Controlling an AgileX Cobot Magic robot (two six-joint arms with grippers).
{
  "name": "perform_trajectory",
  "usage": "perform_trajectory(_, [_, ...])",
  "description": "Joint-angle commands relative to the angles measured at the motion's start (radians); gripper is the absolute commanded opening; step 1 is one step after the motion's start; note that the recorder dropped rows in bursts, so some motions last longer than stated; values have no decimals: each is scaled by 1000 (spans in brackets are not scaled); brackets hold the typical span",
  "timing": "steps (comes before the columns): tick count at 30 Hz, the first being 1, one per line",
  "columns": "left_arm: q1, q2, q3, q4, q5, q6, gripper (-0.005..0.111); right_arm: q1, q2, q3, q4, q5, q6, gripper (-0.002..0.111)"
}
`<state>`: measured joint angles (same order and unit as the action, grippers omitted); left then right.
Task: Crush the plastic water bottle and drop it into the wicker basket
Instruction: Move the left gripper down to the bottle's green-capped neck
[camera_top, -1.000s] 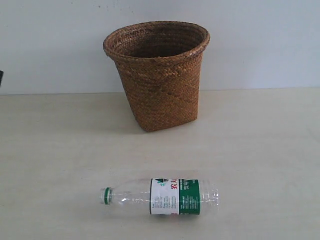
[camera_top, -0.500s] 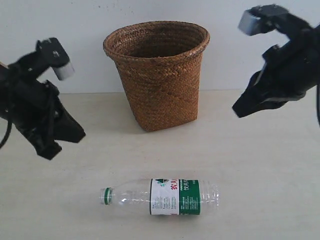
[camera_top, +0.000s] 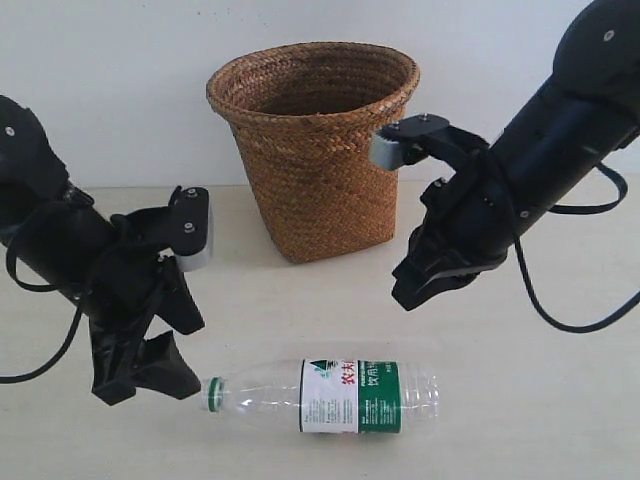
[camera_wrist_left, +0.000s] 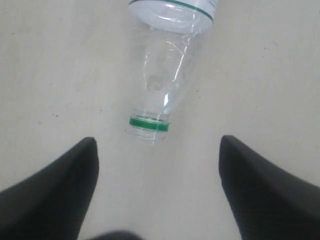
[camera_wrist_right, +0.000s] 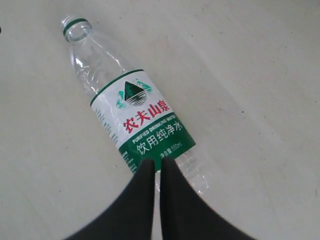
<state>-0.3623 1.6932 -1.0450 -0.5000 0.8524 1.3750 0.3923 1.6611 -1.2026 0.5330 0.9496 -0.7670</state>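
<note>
Left gripper (camera_top: 196, 357) is noted low over the table (camera_top: 560, 420), jaws spread wide and nothing held between them. Just ahead of its fingertips the plastic water bottle (camera_top: 260, 390) is seen lying on its side, with the green-ringed neck (camera_top: 212, 392) turned toward them. In the left wrist view the neck (camera_wrist_left: 148, 123) is lined up with the gap of the left gripper (camera_wrist_left: 157, 141), just short of the tips and touched by neither. The bottle body is recorded as round and uncrushed. A label (camera_top: 350, 395), white and green with red characters, is wrapped about the middle, farther from this gripper than the neck.

The wicker basket (camera_top: 318, 170) is recorded upright beyond both grippers, between the two arms and well apart from the bottle.

The right gripper (camera_top: 402, 298) is held above the table, tilted downward, near the bottle's base end and clear of it. Its fingers (camera_wrist_right: 135, 200) are drawn together with only a thin slit between them, and nothing is gripped. In the right wrist view the tips of the right gripper (camera_wrist_right: 157, 160) are seen over the green edge of the label (camera_wrist_right: 142, 117). The bottle (camera_wrist_right: 92, 60) runs diagonally away from them, neck farthest off.
</note>
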Motion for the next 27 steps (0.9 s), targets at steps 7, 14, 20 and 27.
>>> perform_trajectory(7, [-10,105,-5,-72,-50,161,64,25,73,-7,7,-28,3,0])
perform_trajectory(14, [-11,150,-5,-173,-77,299,64,25,91,-7,11,-28,3,0])
perform_trajectory(20, [-11,204,-5,-166,-103,317,64,25,95,-7,11,-28,3,0])
perform_trajectory(27, [-11,257,-5,-175,-147,334,64,25,95,-7,11,-38,3,0])
